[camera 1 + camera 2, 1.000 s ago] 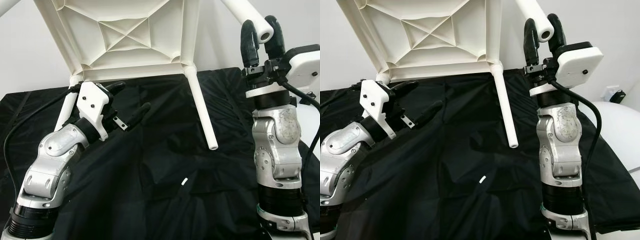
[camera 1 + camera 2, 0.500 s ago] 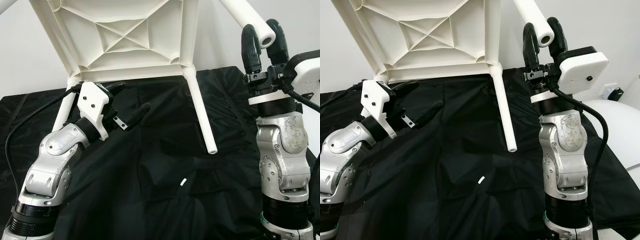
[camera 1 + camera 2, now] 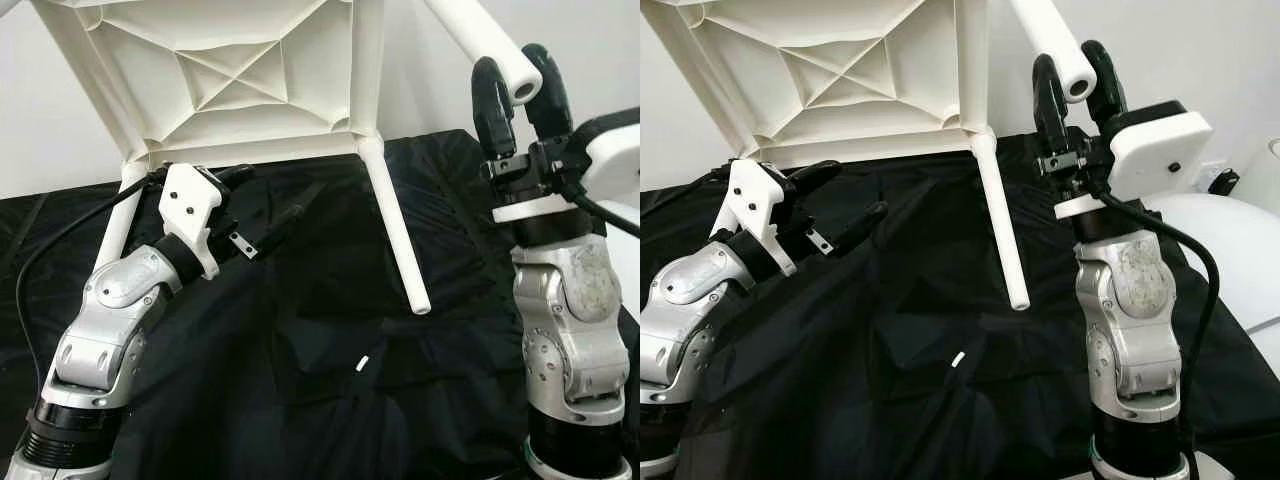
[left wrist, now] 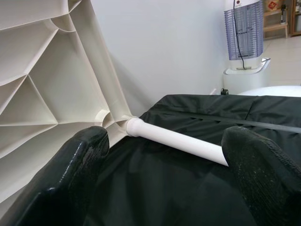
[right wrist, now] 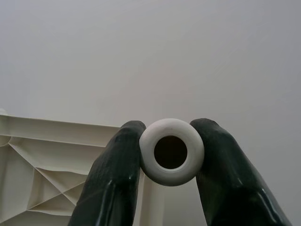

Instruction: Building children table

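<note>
Right pincer (image 3: 512,88) grips the free end of one white table leg (image 3: 478,32), holding the tilted tabletop (image 3: 230,80) above the black-draped surface (image 3: 330,400), while the left pincer (image 3: 262,205) waits open below it; next, seemingly, steady and set it upright.

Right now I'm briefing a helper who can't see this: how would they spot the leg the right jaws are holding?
Find the white tabletop tipped on edge above the black cloth. At its upper right, one white leg slants out to the right gripper. Unlike the other legs, its hollow end sits pinched between black fingers.
</note>
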`<state>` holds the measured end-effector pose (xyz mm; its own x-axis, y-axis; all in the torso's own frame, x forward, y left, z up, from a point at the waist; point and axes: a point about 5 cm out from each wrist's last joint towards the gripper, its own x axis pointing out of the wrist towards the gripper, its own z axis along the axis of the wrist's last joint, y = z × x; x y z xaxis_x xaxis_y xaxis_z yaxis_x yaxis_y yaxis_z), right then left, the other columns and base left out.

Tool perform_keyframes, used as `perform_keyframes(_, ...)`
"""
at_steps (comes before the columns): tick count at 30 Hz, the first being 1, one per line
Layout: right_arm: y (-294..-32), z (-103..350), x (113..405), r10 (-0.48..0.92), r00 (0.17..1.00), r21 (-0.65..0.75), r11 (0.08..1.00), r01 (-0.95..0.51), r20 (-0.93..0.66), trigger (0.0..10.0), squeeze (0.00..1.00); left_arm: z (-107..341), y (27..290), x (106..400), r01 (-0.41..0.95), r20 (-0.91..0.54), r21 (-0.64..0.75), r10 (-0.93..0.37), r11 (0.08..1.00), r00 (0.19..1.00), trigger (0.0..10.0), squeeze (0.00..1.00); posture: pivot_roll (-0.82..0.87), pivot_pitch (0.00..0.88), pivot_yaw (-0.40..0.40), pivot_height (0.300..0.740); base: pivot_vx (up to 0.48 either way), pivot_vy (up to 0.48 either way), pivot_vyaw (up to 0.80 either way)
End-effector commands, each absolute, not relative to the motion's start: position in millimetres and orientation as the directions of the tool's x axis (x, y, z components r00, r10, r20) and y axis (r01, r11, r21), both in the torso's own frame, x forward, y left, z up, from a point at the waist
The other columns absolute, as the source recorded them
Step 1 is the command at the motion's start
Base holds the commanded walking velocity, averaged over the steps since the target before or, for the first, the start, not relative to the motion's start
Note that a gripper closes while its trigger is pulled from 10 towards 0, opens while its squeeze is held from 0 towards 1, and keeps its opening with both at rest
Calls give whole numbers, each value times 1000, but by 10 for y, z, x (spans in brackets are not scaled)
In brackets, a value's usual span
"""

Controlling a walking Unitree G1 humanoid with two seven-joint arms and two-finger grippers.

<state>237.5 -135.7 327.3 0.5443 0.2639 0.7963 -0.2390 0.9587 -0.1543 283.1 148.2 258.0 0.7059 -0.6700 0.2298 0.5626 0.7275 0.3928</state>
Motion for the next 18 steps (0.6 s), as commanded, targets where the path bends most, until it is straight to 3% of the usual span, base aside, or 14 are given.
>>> perform_keyframes(1,-1179,3191,2312,377,524,-182,905,-385,764,0,0,2582,1494,2843,558,224,412,-674,721,704,10000,0,-117,128,135,740,0,0,0)
perform_keyframes(18,-1203,3151,2117,393,510,-203,899,-389,765,0,0,2614,1460,2929,576,215,434,-700,693,681,10000,0,-147,123,168,740,0,0,0)
